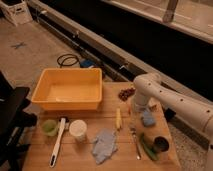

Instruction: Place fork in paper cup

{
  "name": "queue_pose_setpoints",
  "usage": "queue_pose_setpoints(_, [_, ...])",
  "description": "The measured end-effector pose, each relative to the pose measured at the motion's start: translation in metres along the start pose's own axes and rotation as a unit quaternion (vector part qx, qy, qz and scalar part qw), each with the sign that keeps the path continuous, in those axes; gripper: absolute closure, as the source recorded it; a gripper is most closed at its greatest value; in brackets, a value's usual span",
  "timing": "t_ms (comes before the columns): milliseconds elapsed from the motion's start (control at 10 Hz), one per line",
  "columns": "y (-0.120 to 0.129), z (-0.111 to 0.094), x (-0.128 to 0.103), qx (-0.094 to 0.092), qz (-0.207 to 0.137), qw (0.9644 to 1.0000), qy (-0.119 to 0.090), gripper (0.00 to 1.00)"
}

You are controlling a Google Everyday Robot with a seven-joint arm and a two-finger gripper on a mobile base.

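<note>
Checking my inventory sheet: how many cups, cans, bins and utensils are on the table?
Cups: 2, green cup, paper cup
Can: 1
Yellow bin: 1
Utensils: 2, fork, white-handled utensil
Total: 6
The pincer hangs over the table's right half, beside the blue pad.

Wooden table, grey concrete floor, dark wall

We see the gripper on its smooth white plastic arm, low over the matt wooden table. Near it lies the thin metal fork. Farther from it are a soft blue cloth, the matt paper cup and a glossy yellow plastic tub.
</note>
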Motion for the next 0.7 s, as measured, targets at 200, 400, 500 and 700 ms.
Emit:
queue_pose_setpoints(200, [-0.0024,0.0033,0.0008,0.000,0.001,1.0000,-0.005,0.46])
queue_pose_setpoints(400, [-0.0036,0.0060,0.0016,-0.003,0.001,1.0000,-0.008,0.29])
queue_pose_setpoints(500, [-0.0044,0.0074,0.0017,-0.005,0.001,0.9999,-0.009,0.26])
queue_pose_setpoints(700, [-0.0049,0.0100,0.0015,-0.008,0.001,0.9999,-0.010,0.26])
